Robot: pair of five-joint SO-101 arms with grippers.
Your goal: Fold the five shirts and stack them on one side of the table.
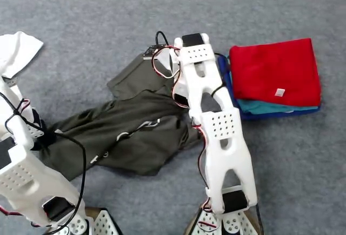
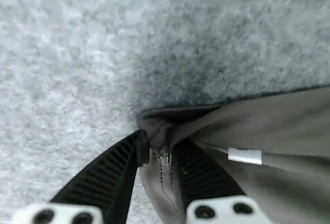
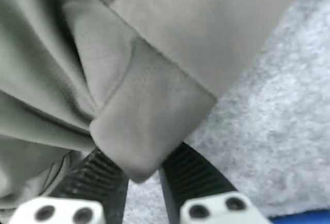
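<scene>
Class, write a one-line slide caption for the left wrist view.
Left gripper shut on a bunched edge of the olive shirt, just above the grey table.

Bright, even overhead light; soft shadow beside the olive shirt [image 2: 278, 126]

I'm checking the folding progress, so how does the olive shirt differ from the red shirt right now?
The olive shirt lies crumpled and spread out; the red shirt is neatly folded. The left gripper and right gripper each pinch the olive shirt; nothing holds the red shirt. The olive shirt lies on the table itself; the red shirt tops a stack.
</scene>
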